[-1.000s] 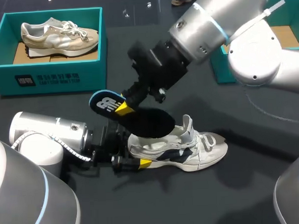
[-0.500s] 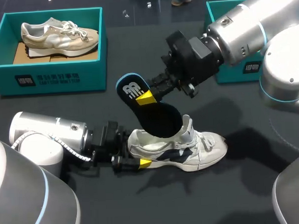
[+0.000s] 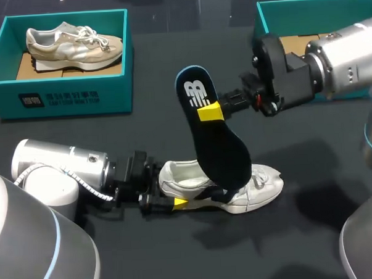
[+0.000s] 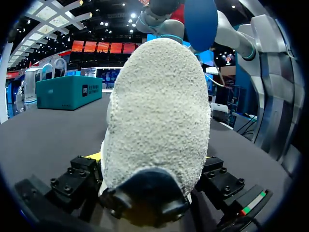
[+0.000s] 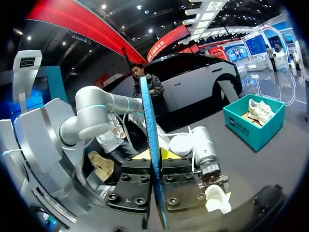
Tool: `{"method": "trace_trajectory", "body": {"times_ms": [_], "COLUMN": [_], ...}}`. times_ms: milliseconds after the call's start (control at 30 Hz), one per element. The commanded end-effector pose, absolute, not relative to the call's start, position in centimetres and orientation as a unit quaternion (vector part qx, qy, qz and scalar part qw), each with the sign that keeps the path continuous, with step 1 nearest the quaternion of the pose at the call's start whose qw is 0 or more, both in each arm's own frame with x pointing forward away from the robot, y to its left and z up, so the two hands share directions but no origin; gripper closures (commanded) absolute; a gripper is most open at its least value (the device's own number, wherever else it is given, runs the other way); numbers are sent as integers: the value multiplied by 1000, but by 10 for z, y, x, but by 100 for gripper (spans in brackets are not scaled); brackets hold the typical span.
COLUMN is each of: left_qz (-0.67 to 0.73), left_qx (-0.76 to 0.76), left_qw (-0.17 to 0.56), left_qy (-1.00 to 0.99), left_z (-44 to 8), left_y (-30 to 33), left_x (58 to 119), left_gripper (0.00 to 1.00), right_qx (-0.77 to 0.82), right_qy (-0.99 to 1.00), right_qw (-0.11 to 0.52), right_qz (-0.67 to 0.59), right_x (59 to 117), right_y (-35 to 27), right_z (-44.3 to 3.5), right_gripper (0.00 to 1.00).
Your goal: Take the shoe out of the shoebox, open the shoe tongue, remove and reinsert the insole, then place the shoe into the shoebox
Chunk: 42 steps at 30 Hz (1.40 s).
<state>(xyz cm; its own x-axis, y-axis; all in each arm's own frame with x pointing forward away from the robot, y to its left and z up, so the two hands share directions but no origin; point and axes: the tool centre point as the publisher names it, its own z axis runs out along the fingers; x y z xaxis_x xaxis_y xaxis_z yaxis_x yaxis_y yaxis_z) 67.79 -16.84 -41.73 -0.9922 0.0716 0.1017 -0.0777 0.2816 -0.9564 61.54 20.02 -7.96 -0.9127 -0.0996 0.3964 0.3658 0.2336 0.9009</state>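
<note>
Across the head view spreads the dark surface [image 3: 171, 72]. The left arm [image 3: 57, 167] comes in at eight o'clock and the right arm [image 3: 343, 61] at two o'clock.

At ten o'clock stands the left shoebox [image 3: 67, 98], teal and open-topped. A beige shoe [image 3: 74, 45] lies in it on brown cardboard, toe toward the middle of the surface. At one o'clock stands the right shoebox [image 3: 291, 8], also teal. A strip of brown cardboard shows inside it, and the right arm hides the rest of its floor.

Just below centre, toward six o'clock, the white shoe [image 3: 262, 179] rests on its sole outside both boxes, its toe pointing to three o'clock. The dark insole [image 3: 214, 144] stands steeply over it, logo end up toward twelve o'clock. Its lower end is over the shoe's opening, but whether it touches the shoe cannot be told.

The right tool [image 3: 211, 112] is clamped on the insole's upper part. The left tool [image 3: 176, 203] is clamped on the white shoe's heel from both sides.
</note>
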Motion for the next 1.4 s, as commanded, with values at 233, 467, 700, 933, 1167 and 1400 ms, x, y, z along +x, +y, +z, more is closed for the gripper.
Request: {"method": "trace_trajectory", "body": {"times_ms": [233, 467, 700, 933, 1167, 1400], "left_qz": [599, 599, 599, 599, 599, 595], "left_qx": [2, 2, 2, 2, 2, -6], "left_qw": [62, 62, 62, 62, 62, 51], "left_qy": [-798, -798, -798, -798, -798, -802], "left_z": [-418, -418, -418, -418, -418, -415], "left_y": [-171, -171, -171, -171, -171, -170], "left_x": [678, 678, 678, 678, 678, 678], "left_gripper": [100, 100, 100, 100, 100, 86], "right_qx": [-133, -156, -169, -182, -203, -201], "right_qy": [-740, -702, -692, -681, -668, -664], "right_qw": [145, 157, 161, 173, 175, 176], "right_qz": [-643, -677, -683, -688, -694, -699], "right_x": [587, 585, 583, 585, 584, 584], "right_y": [184, 175, 171, 172, 171, 172], "right_z": [-73, -79, -78, -82, -83, -83], "right_gripper": [100, 100, 100, 100, 100, 100]}}
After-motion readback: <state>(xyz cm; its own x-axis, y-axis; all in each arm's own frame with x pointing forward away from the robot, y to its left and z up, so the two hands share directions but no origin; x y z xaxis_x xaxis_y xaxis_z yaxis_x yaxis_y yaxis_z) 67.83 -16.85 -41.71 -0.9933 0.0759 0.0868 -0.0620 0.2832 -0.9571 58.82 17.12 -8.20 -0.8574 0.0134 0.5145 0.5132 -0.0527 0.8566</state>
